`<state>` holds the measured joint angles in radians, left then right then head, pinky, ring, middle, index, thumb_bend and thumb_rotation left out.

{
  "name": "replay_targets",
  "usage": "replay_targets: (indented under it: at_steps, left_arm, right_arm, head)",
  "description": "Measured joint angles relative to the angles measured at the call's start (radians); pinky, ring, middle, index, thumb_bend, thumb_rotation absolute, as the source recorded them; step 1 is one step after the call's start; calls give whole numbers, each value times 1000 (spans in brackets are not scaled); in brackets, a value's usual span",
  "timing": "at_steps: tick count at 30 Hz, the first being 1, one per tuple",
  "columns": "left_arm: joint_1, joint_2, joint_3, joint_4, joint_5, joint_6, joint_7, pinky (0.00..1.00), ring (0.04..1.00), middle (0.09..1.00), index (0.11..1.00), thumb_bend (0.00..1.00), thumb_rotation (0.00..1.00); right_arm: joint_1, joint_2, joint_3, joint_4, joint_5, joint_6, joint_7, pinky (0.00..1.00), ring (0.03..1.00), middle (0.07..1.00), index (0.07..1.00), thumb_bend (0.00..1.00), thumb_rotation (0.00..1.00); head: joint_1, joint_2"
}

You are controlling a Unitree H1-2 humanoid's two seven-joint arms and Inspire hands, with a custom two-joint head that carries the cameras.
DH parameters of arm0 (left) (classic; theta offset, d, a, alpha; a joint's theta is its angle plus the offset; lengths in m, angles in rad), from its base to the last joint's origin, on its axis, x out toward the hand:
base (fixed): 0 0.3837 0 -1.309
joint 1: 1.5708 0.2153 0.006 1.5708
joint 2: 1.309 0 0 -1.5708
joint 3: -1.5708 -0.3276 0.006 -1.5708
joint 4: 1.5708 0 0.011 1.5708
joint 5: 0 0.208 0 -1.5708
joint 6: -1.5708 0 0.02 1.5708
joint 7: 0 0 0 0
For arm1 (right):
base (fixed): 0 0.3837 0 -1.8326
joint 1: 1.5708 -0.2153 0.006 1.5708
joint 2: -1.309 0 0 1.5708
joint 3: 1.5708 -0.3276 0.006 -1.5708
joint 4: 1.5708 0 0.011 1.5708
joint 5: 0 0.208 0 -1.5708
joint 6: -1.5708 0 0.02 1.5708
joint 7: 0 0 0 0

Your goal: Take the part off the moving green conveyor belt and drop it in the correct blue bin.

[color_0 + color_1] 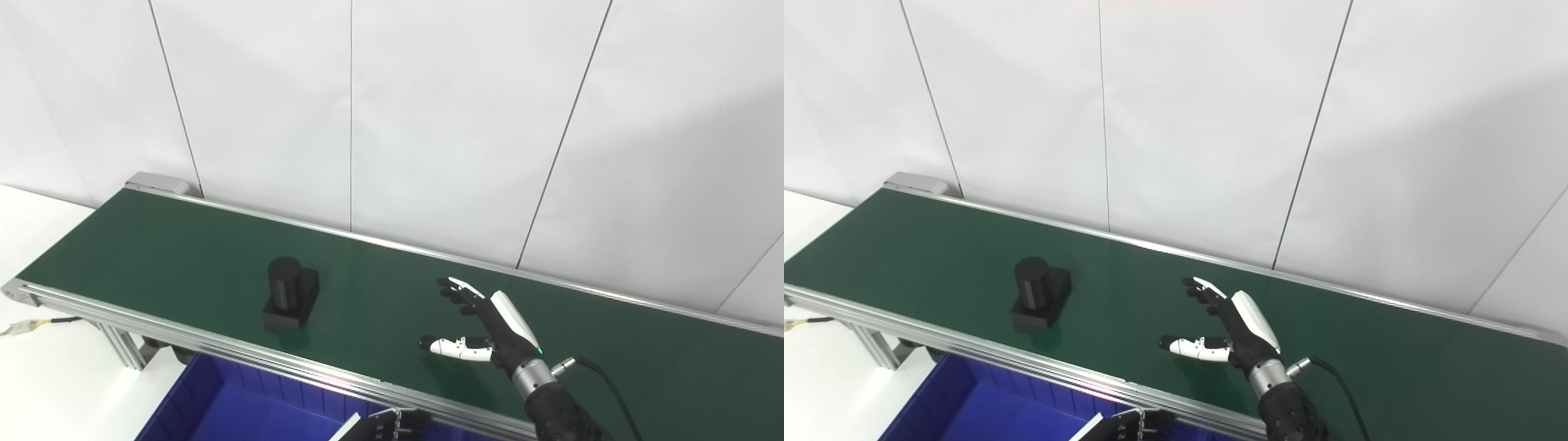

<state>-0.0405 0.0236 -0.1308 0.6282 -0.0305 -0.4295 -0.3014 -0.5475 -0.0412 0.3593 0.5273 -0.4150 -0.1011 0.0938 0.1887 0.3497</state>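
Here the black part, a short upright cylinder on a square base, sits on the green conveyor belt, well to the left of the right robot hand, whose fingers and thumb are spread apart, empty, facing it. Nothing stands between. The left robot hand barely shows above the blue bin; I cannot tell its state.

Only the fingers and part of the back of the left hand show above the bottom edge, its pose unreadable, and that edge also cuts off the blue bin below the conveyor.
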Motion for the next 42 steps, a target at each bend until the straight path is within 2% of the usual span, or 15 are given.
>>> replay_targets:
  at_steps: [6, 21, 27, 42]
  left_arm:
    - [0, 0, -10, -1, 5, 0, 1, 677, 736, 779, 807, 988, 228]
    - [0, 0, -15, -8, 22, 0, 4, 691, 738, 778, 809, 998, 235]
    - [0, 0, -16, -8, 25, 0, 4, 691, 741, 778, 813, 996, 226]
    - [1, -9, -19, -8, 25, 0, 13, 710, 744, 779, 819, 991, 202]
  right_arm:
    - [-25, 28, 2, 57, -5, -17, -18, 824, 873, 863, 898, 693, 390]
    - [-54, 60, 2, 61, -8, -19, -27, 806, 861, 863, 887, 693, 420]
    - [-77, 82, 3, 72, -7, -21, -35, 832, 881, 878, 893, 708, 435]
    - [-129, 121, 11, 199, -12, -36, -66, 822, 887, 881, 891, 734, 418]
  head:
    - [5, 0]
    - [5, 3]
    - [6, 3]
    - [18, 9]
